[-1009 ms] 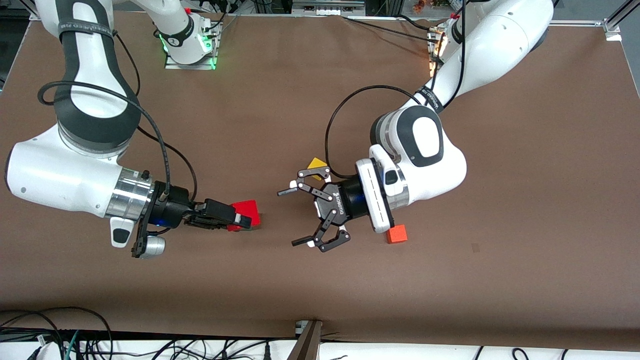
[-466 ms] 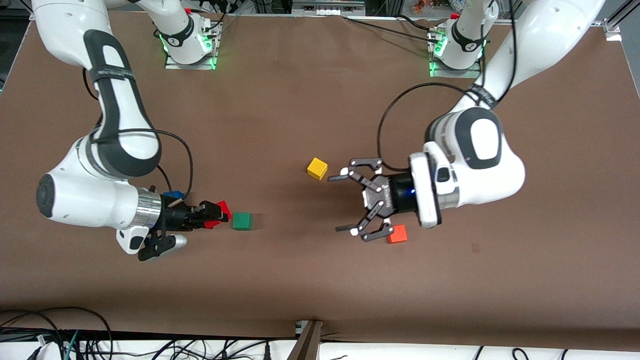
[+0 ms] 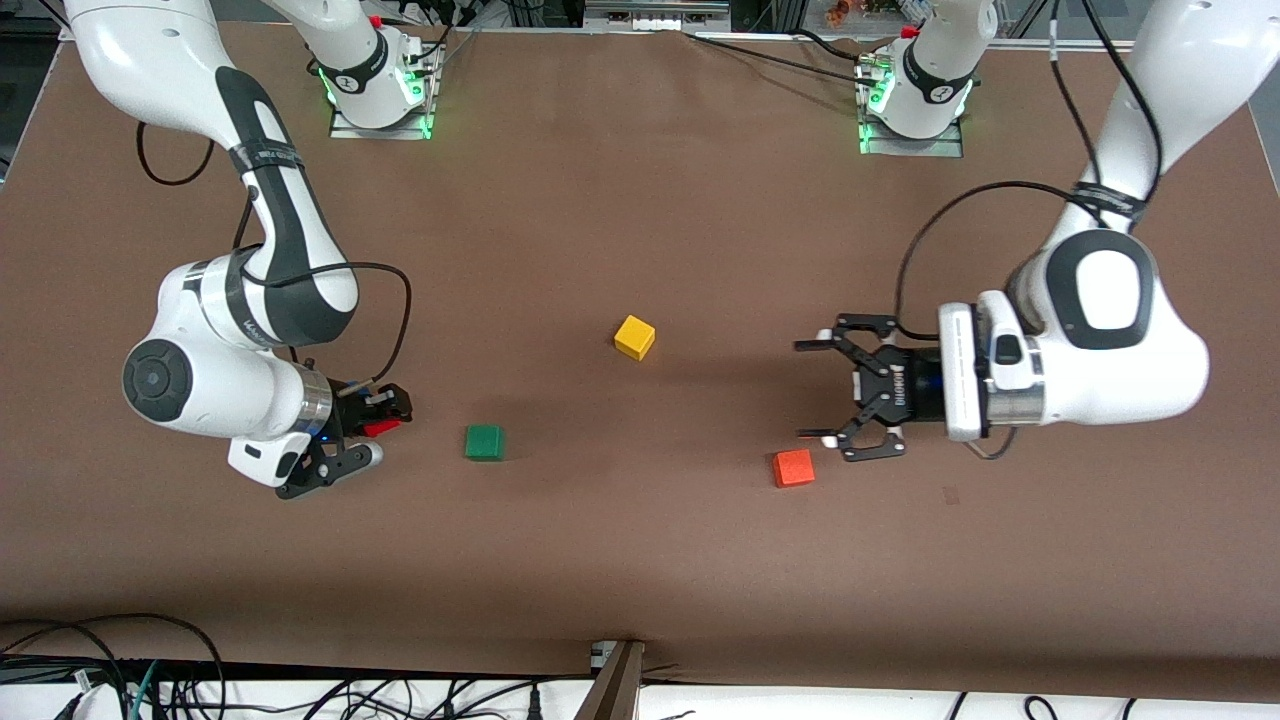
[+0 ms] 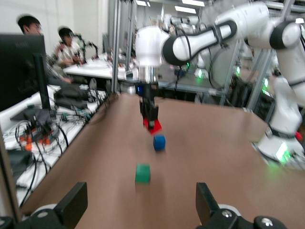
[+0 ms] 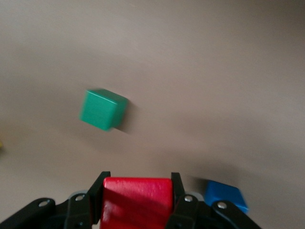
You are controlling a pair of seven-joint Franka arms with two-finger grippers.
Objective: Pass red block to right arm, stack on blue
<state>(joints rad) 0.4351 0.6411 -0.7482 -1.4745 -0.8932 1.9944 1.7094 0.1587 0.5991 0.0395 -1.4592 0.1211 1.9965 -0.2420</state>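
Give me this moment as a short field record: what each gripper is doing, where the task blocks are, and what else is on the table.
right gripper: shut on the red block, just above the blue block
left gripper: open, empty, backing away above the table near the orange block
handover: done
stacking: not yet done
green block: on the table, beside the right gripper
yellow block: mid-table, farther from the front camera than the green block

High front camera looks down across the whole table [image 3: 640,560] toward both bases. Left wrist camera sits low, gazing along the tabletop; right wrist camera hangs close overhead. All three share the green cube [image 3: 484,442] [image 4: 142,173] [image 5: 102,109].
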